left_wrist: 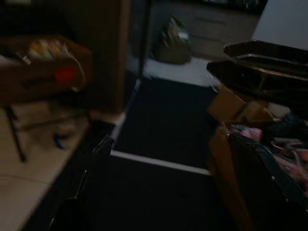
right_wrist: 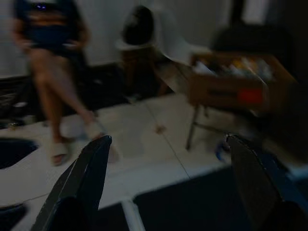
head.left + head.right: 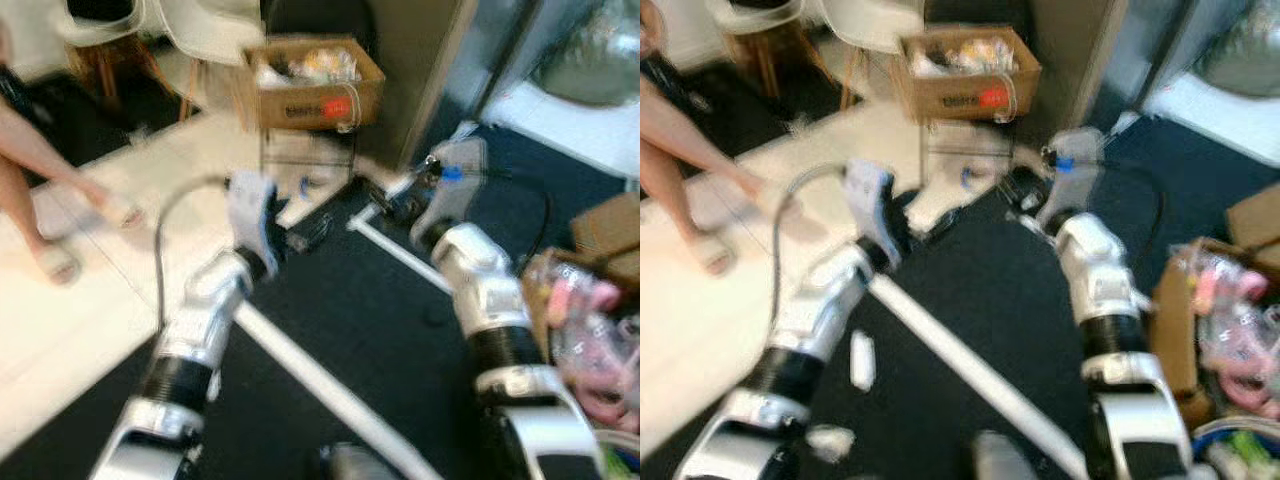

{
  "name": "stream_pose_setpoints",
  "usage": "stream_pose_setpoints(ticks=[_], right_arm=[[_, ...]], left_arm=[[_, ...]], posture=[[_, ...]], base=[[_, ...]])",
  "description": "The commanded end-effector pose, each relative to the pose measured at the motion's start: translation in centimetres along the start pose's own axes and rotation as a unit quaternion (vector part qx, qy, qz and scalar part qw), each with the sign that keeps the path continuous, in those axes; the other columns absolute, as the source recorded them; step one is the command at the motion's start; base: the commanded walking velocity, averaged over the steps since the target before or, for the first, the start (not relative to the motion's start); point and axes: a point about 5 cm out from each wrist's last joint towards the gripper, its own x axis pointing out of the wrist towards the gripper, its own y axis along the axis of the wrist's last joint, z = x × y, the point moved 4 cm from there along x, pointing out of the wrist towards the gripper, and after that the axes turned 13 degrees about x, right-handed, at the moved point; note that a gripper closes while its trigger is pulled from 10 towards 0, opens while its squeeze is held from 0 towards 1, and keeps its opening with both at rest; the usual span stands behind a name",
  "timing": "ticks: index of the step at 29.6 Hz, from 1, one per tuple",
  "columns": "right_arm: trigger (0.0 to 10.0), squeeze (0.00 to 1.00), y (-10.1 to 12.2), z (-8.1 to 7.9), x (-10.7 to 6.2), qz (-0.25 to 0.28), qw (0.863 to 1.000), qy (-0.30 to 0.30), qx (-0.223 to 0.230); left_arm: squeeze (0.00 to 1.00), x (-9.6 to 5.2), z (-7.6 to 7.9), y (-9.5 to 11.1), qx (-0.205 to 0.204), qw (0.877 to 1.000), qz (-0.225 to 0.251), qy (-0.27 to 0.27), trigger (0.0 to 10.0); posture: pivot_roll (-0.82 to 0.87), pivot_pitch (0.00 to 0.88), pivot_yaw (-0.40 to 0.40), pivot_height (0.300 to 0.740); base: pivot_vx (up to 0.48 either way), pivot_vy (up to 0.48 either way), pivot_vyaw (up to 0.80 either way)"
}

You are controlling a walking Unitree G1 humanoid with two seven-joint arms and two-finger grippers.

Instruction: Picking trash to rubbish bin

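Arms: silver, glossy metal-look shells on the left arm (image 3: 205, 320) and right arm (image 3: 485, 290), with black ribbed bands.
Pincers: the right pincer (image 2: 168, 183) has matt black, smooth fingers (image 2: 84, 178), set wide apart; the left pincer's (image 1: 269, 125) fingers are dark and dull.
Box: brown cardboard box (image 3: 310, 85), matt paper surface, red label.
Floor: dark, matt carpet-like floor (image 3: 350, 320) beside pale smooth tiled floor (image 3: 70, 320).
Strip: white, smooth strip (image 3: 320, 385) across the dark floor.
Bags: thin, glossy clear plastic bags (image 3: 590, 330), crinkled.

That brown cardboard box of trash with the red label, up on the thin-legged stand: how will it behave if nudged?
The brown cardboard box probably tips easily: it sits raised on a thin-legged metal stand. It is likely light, since the open top shows crumpled wrappers. Its walls may flex rather than resist a push.
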Motion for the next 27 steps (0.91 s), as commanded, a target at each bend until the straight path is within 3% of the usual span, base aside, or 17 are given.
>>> stream_pose_setpoints(ticks=[1,18,22,24,27], right_arm=[[10.0,0.0,0.3,-0.2,-0.3,0.005,1.0,0.011,-0.021],[10.0,0.0,0.2,-0.4,-0.6,0.003,0.998,0.027,-0.054],[10.0,0.0,-0.2,0.8,-1.7,-0.004,0.998,0.018,-0.064],[10.0,0.0,-0.9,1.0,-3.5,-0.019,0.996,0.038,-0.076],[10.0,0.0,-1.7,1.1,-4.7,-0.027,0.996,0.041,-0.074]], left_arm=[[0.0,-0.4,-0.6,-0.5,0.022,1.0,-0.01,0.008,10.0],[0.0,-0.5,-0.8,-0.9,0.042,0.999,-0.009,0.018,10.0],[0.0,-1.4,-2.2,-2.3,0.055,0.996,-0.029,0.061,10.0],[0.0,-2.4,-2.6,-3.0,0.046,0.995,-0.032,0.081,10.0],[0.0,-2.9,-2.5,-3.3,0.042,0.995,-0.03,0.083,10.0]], posture=[[-0.05,0.0,-0.009,0.74],[-0.05,0.0,-0.011,0.74],[-0.06,0.0,-0.013,0.74],[-0.07,0.0,-0.013,0.74],[-0.07,0.0,-0.015,0.74]], base=[[0.0,0.0,0.0],[0.0,0.0,0.77],[0.0,0.0,0.77],[0.0,0.0,0.77],[0.0,0.0,0.77]])
